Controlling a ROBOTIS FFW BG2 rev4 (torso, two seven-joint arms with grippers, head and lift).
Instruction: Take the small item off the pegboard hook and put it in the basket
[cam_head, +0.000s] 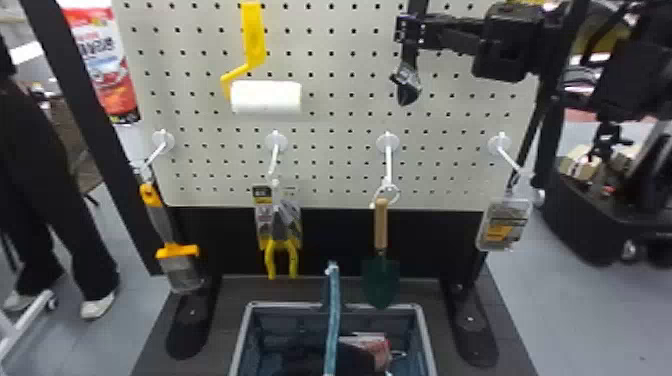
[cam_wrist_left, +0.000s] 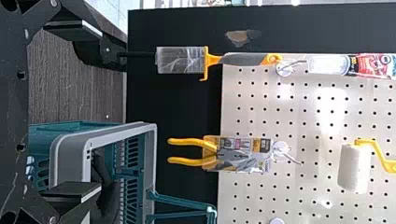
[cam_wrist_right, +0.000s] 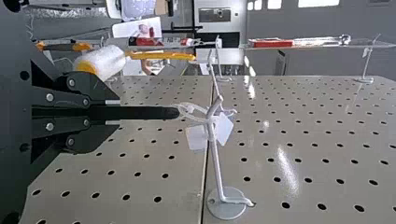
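- the right gripper (cam_wrist_right: 116, 112) is closed on the black handle of the small item (cam_wrist_right: 144, 112), so the grasp itself looks done.
- the item is up at the pegboard (cam_head: 340, 117), with the white loop (cam_wrist_right: 192, 112) at its handle end reaching the hook (cam_wrist_right: 216, 163) beside two pale tags (cam_wrist_right: 196, 137); i can't tell for certain whether the loop is free, but it looks to be around the hook near its tip.
- what is left, as i judge it: clear the loop past the hook's tip, bring the item down and let go of it in the basket (cam_head: 241, 340). the bent-up tip could snag the loop if the pull is too low.
- the left gripper (cam_wrist_left: 100, 111) is by the basket, its fingers spread wide with nothing between them.
- the right wrist view gives the loop, hook and tags up close; the head view adds the item's other end, a dark, partly shiny head hanging below the fingers, well above the basket.
- the head view also looks into the basket, where a red and white package (cam_head: 377, 347) lies; the left wrist view gives the basket's grey rim and teal side from nearer.
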